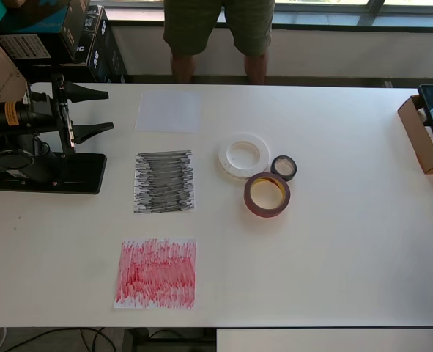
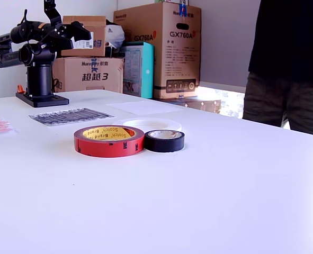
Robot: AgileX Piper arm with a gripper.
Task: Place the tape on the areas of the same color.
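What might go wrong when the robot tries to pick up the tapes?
The white roll, red roll and small black roll sit bunched together, so the open claw may bump a neighbour while grabbing one. The paper sheets, such as the black sheet, look loose and might slide when a roll lands.

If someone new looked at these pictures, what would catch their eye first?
Probably the cluster of three tape rolls mid-table: a large white tape ring, a dark red tape ring with a yellow core and a small black tape roll. Next, the scribbled red paper sheet and scribbled black paper sheet beside them, towards the parked black robot arm, its gripper open.
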